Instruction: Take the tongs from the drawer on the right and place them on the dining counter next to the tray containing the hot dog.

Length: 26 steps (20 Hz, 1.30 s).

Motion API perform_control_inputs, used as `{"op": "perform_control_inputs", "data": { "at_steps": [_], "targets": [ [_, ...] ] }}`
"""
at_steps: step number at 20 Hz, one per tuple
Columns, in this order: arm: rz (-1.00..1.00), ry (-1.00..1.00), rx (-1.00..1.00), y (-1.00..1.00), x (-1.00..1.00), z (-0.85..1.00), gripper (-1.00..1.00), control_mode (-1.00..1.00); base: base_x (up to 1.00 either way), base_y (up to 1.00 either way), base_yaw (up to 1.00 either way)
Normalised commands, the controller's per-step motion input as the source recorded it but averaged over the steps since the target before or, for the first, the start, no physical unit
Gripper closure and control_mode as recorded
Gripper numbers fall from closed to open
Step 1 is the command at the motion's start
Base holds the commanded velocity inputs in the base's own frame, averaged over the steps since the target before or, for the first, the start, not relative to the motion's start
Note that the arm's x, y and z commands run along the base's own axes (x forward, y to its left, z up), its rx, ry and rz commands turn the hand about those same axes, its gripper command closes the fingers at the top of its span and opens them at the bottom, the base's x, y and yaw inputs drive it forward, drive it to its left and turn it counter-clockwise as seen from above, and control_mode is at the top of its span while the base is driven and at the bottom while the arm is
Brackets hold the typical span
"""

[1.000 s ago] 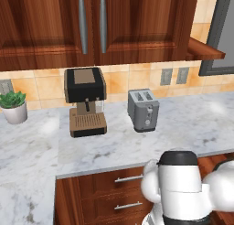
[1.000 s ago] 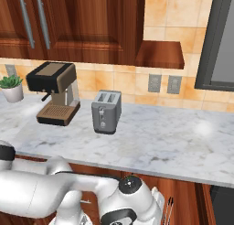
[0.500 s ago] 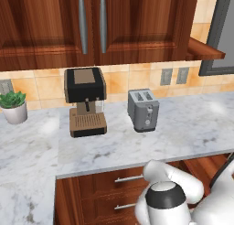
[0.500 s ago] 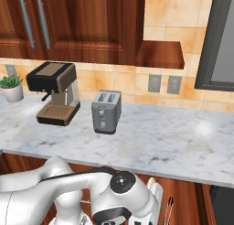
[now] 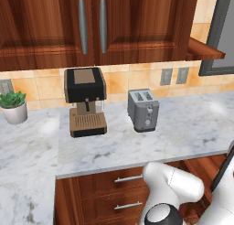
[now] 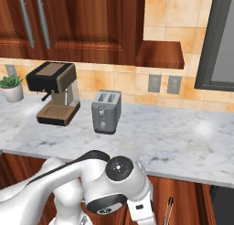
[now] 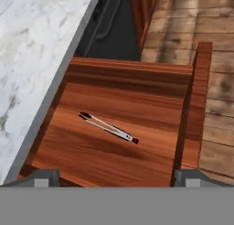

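Right now your end effector [image 7: 117,177] hangs above the pulled-out drawer [image 7: 114,155] with its fingertips [image 7: 43,177] spread wide, holding nothing. The tongs [image 7: 109,127] lie flat on the drawer floor near its middle, slanted, well apart from every wall, so you have bare wood all around them. The drawer's front board [image 7: 195,109] stands along one side in the hand view, with plank floor [image 7: 215,32] beyond it; the edge of the marbled surface [image 7: 27,59] overhangs the opposite side. On that surface, the toaster [image 5: 143,110] and coffee machine [image 5: 85,100] stand near the tiled wall, and a potted plant [image 5: 13,106] sits further left.
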Motion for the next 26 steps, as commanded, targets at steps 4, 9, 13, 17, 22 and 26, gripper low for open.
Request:
{"op": "perform_control_inputs", "data": {
  "at_steps": [4, 9, 13, 17, 22, 26],
  "targets": [
    [0.52, 0.06, -0.08, 0.39, 0.13, -0.05, -1.00, -1.00, 0.00, 0.00, 0.00],
    [0.05, 0.01, -0.06, 0.10, 0.03, -0.07, -1.00, -1.00, 0.00, 0.00, 0.00],
    [0.07, 0.03, -0.04, 0.06, 0.30, -0.07, -1.00, -1.00, 0.00, 0.00, 0.00],
    [0.05, 0.12, -0.03, 0.01, 0.32, -0.04, -1.00, -1.00, 0.00, 0.00, 0.00],
    [0.12, 0.18, 0.00, 0.00, 0.25, -0.19, -1.00, -1.00, 0.00, 0.00, 0.00],
    [0.29, 0.08, 0.00, -0.05, 0.01, -0.44, -1.00, -1.00, 0.00, 0.00, 0.00]
  ]
}}
